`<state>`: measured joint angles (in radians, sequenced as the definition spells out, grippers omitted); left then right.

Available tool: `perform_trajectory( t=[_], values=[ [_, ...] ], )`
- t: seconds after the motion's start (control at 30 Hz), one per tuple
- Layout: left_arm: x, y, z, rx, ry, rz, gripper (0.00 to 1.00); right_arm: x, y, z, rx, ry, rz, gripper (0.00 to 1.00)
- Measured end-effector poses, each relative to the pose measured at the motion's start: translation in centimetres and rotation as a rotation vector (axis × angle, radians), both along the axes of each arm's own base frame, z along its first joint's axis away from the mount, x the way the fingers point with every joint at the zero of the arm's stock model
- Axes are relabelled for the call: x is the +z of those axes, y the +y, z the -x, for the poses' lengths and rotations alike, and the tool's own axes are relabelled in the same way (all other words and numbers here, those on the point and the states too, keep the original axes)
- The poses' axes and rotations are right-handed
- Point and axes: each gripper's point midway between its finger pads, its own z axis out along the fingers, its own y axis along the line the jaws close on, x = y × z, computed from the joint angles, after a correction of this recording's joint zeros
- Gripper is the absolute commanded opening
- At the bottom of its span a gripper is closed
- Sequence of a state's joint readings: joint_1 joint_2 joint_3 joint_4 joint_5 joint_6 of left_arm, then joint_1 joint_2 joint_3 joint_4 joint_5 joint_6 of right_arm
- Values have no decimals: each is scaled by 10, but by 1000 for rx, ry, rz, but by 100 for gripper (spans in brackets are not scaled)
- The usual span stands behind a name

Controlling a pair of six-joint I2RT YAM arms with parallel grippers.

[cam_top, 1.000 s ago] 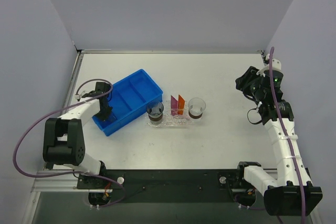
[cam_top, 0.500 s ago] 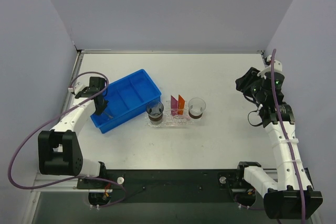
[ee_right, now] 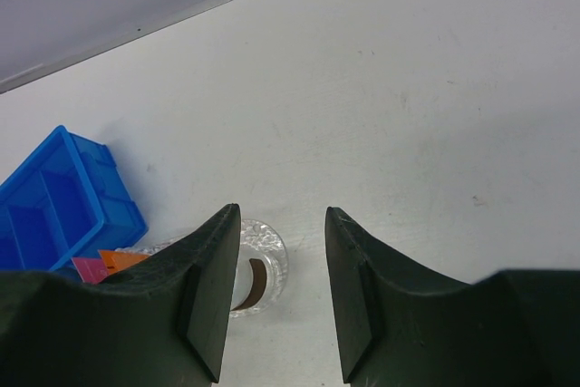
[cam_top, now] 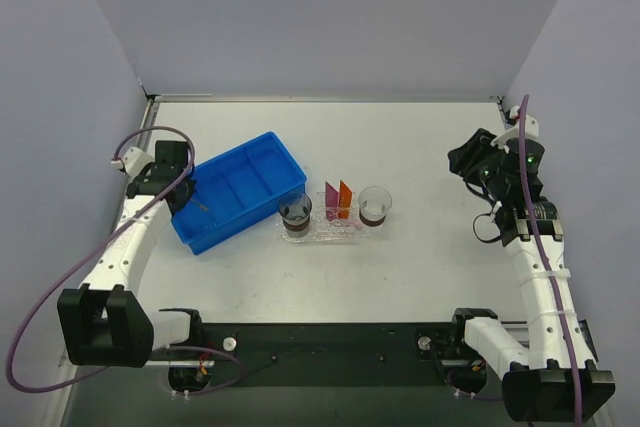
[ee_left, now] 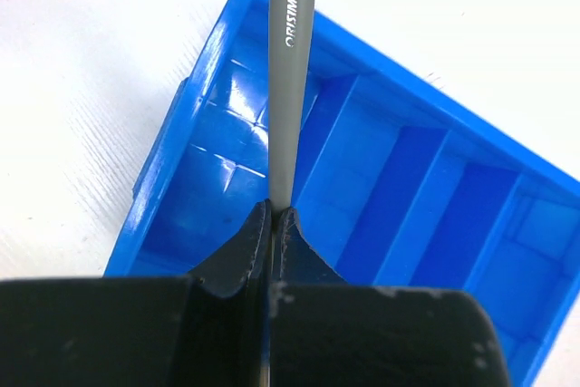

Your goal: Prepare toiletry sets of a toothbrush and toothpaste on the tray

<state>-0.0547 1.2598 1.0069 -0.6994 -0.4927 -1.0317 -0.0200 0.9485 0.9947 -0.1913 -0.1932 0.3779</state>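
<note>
My left gripper (cam_top: 180,185) is shut on the toothbrush (ee_left: 288,70), a slim pale grey stick with printed letters, and holds it above the near-left end of the blue bin (ee_left: 408,188). In the top view the toothbrush (cam_top: 201,206) shows as a thin line over the bin. The clear tray (cam_top: 325,237) lies right of the bin. A magenta toothpaste tube (cam_top: 331,200) and an orange one (cam_top: 345,199) stand on it. My right gripper (cam_top: 463,161) is open and empty, raised far right of the tray. It also shows in the right wrist view (ee_right: 283,215).
The blue compartmented bin (cam_top: 240,190) sits at the left centre. Two clear cups with dark bottoms stand at the tray's ends, one on the left (cam_top: 296,213) and one on the right (cam_top: 375,206). The right cup (ee_right: 258,269) shows below my right fingers.
My left arm has swung left and back, carrying the toothbrush from deep inside the bin to above its left end. The right arm has barely moved.
</note>
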Motion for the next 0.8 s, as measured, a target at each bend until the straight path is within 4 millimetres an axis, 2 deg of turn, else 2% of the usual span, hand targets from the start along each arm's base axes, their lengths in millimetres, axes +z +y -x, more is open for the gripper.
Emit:
perform_trajectory(
  t=[0.1,0.2,0.27,0.33,0.43,0.53,0.63,0.8],
  values=[
    [15,0,-1,6,-47,7,0,2,1,1,7,-7,-3,38],
    [39,-1,-1,26,-106,26,0,4,5,2,23,-13,-8,38],
    [63,-2,-2,43,-174,49,0,7,8,3,39,-18,-12,40],
    [88,-5,-4,55,-252,84,0,13,16,3,66,-29,-15,48],
    [119,-19,-4,57,-362,164,0,32,39,3,148,-64,-23,51],
    [133,-45,-2,28,-417,269,0,53,71,5,254,-100,-34,51],
    [136,-87,3,-35,-423,380,0,71,111,11,380,-125,-66,51],
    [139,-159,17,-158,-408,550,0,72,176,28,589,-96,-92,51]
  ],
)
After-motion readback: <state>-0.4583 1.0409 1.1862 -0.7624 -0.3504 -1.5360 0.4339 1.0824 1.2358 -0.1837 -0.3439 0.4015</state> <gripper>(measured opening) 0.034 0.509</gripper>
